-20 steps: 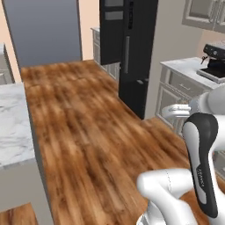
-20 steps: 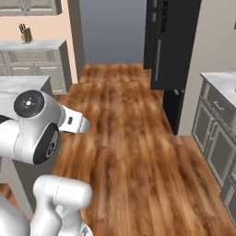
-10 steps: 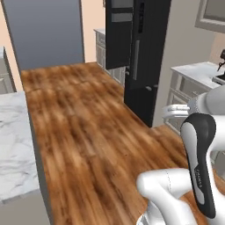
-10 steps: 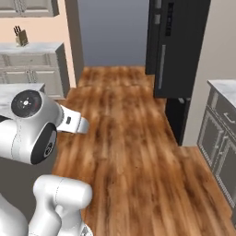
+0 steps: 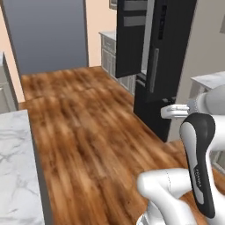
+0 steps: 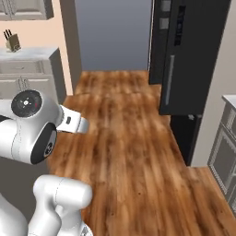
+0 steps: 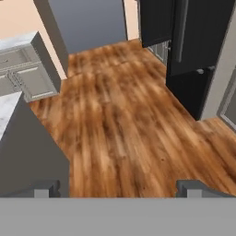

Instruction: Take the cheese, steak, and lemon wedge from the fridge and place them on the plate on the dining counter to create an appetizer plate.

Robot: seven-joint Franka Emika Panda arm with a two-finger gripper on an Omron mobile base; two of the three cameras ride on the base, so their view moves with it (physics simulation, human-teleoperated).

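Note:
The fridge (image 5: pixel 169 52) stands tall and black on the right, with one door open; it also shows in the right base view (image 6: pixel 196 55) and in the hand view (image 7: pixel 198 32). A white marble stretch of the dining counter (image 5: pixel 15 167) lies along the left edge, its corner near the hand (image 7: pixel 7 108). My gripper (image 7: pixel 119 189) is open over the wooden floor, well short of the fridge, with nothing between its fingertips (image 7: pixel 46 188). The cheese, steak, lemon wedge and plate are out of view.
A wood floor aisle (image 5: pixel 88 132) runs between the dining counter and the fridge. Grey base cabinets with a knife block (image 6: pixel 13 42) on top stand at the left in the right base view. A grey cabinet (image 6: pixel 226 152) sits to the right of the fridge. A grey-blue doorway (image 5: pixel 48 35) closes the far end.
The whole picture has shifted: the base has driven forward, so the fridge looks larger and nearer. The gripper stays open.

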